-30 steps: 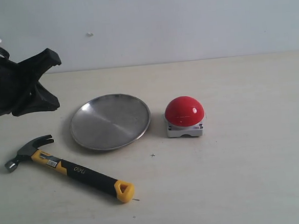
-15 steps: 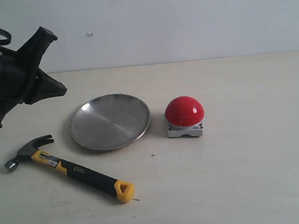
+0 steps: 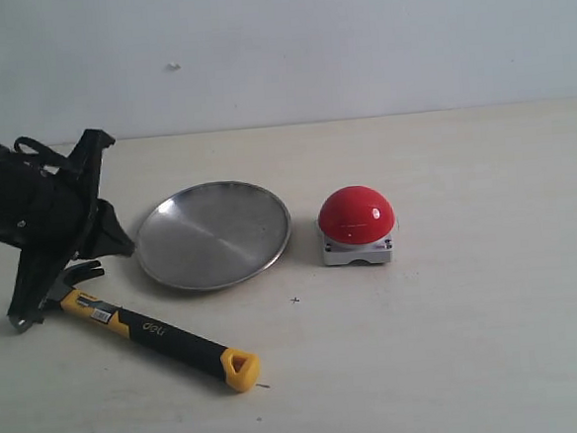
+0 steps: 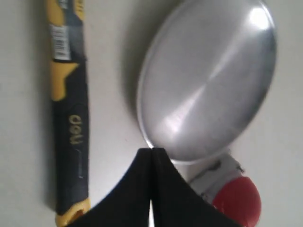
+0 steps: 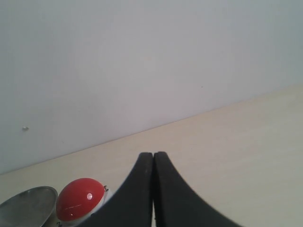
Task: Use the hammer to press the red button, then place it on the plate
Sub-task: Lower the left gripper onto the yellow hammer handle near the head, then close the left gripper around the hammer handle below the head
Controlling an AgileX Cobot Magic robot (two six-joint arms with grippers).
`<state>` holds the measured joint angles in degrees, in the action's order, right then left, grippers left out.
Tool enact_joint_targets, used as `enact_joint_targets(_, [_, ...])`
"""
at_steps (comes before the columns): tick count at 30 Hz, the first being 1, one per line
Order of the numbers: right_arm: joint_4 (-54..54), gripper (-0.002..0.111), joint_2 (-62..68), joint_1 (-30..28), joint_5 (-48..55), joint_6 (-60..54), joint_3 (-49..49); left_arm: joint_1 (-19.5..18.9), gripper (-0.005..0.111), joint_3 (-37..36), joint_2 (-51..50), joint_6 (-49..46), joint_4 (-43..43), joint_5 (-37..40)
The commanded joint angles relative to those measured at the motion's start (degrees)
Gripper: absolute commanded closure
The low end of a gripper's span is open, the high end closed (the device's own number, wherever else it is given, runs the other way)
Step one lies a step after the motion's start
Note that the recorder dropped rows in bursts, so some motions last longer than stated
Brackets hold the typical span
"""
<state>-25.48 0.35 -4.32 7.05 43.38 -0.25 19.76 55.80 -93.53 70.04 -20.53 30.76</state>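
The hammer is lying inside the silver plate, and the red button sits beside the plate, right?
Not quite. The hammer lies on the table beside the plate, not inside it. The plate has nothing in it. The exterior view shows this. The red button does sit beside the plate.

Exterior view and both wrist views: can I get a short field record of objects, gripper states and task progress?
hammer: small claw hammer with black and yellow handle, flat on the table, not gripped
plate: round silver metal dish, nothing on it
button: red dome button on grey base, beside the dish, not touching it
left gripper: shut, by the hammer's head end
right gripper: shut, holding nothing
progress: hammer not yet picked up
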Motion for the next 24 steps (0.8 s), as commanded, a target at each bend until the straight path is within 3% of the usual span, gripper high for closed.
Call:
enact_joint_targets(1, [0.0, 0.108, -0.3, -0.3, -0.7, -0.3, 0.2, 0.3, 0.107, 1.1, -0.2, 17.5, 14.4, 6.9])
enact_joint_targets(7, [0.0, 0.108, -0.3, -0.3, -0.7, -0.3, 0.2, 0.3, 0.107, 2.5, -0.5, 21.4, 21.5, 14.1])
enact_joint_targets(10, [0.0, 0.108, -0.3, -0.3, -0.7, -0.3, 0.2, 0.3, 0.107, 2.5, -2.3, 10.5, 22.2, 12.2])
enact_joint_targets(15, [0.0, 0.108, -0.3, -0.3, -0.7, -0.3, 0.2, 0.3, 0.107, 2.5, -9.1, 21.2, 24.9, 15.0])
enact_joint_targets(19, [0.0, 0.108, -0.3, -0.3, -0.7, -0.3, 0.2, 0.3, 0.107, 2.5, -10.8, 20.1, 21.7, 10.7])
enact_joint_targets(22, [0.0, 0.108, -0.3, -0.3, -0.7, -0.3, 0.2, 0.3, 0.093, 3.6, -10.8, 20.1, 21.7, 8.7])
enact_joint_targets(24, [0.0, 0.108, -0.3, -0.3, -0.7, -0.3, 0.2, 0.3, 0.077, 4.5, -10.8, 20.4, 21.9, 9.3])
